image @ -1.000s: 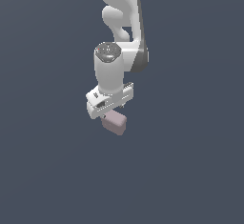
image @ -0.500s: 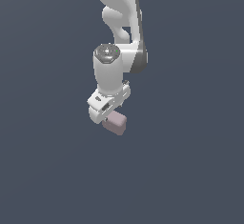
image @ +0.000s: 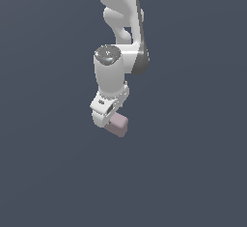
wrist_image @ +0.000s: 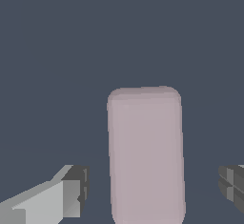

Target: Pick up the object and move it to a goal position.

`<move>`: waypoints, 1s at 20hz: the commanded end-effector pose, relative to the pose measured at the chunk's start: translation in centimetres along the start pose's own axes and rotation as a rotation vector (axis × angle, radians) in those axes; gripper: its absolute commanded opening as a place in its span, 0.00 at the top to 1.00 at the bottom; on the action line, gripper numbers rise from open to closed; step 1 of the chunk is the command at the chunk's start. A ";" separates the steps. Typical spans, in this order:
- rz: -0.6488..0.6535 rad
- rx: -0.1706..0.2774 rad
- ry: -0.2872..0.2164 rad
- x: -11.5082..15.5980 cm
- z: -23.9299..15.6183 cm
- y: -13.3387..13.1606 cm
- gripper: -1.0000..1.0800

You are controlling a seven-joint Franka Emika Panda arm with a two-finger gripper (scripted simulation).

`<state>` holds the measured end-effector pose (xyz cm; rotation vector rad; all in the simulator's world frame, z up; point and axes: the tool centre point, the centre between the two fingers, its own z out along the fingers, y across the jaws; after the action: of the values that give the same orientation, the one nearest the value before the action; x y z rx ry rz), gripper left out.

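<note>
Wrist view first, closest in: the pale mauve-pink block [wrist_image: 145, 154] stands tall between the two fingers, one grey-and-white finger [wrist_image: 71, 194] on one side, the dark tip of the other [wrist_image: 232, 187] just peeking in on the opposite side. There's clear dark background showing between the block and each finger, so the tool [wrist_image: 152, 192] is spread wide, not pinching anything. The block sits closer to the grey-and-white finger than to the other one, a little off the middle of the gap. Its rounded corners and plain matte faces read clearly here.

Out to the exterior view now: the white tool [image: 107, 115] hangs low at the end of the arm [image: 120, 42], pointing down and angled. The block [image: 117, 124] shows at about four o'clock from the tool's body, right up against its lower edge, partly tucked behind the white housing. Whether it touches the housing can't be told from this angle. Everything beneath and behind is one flat slate-grey tabletop [image: 193, 173], no edges or markings visible.
</note>
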<state>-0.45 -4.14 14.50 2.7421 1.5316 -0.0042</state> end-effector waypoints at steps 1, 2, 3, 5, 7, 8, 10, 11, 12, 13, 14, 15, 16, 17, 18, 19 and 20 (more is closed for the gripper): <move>-0.024 0.000 0.002 0.0 0.0 0.0 0.04; -0.030 -0.001 0.002 0.0 0.0 0.0 0.04; -0.035 -0.001 0.002 0.0 0.0 0.0 0.04; -0.040 -0.001 0.003 0.0 0.0 0.0 0.04; -0.037 -0.001 0.002 0.0 0.0 0.0 0.04; -0.037 -0.001 0.002 0.0 0.1 0.0 0.04; -0.037 -0.001 0.002 0.0 0.4 0.0 0.04; -0.037 -0.001 0.002 0.0 0.6 0.0 0.04; -0.038 -0.001 0.003 0.0 1.0 0.0 0.04; -0.038 -0.001 0.003 0.0 1.4 0.0 0.04; -0.038 -0.001 0.003 0.0 1.9 0.0 0.04; -0.039 -0.001 0.003 0.0 2.5 0.0 0.04; -0.040 0.000 0.003 0.0 3.0 -0.1 0.04; -0.040 0.000 0.003 0.0 3.5 -0.1 0.04; -0.041 0.000 0.003 0.0 4.0 -0.1 0.04; -0.041 0.000 0.003 0.0 4.3 -0.1 0.04; -0.041 -0.001 0.003 0.0 4.6 -0.1 0.04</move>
<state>-0.54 -4.09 10.42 2.7121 1.5876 -0.0012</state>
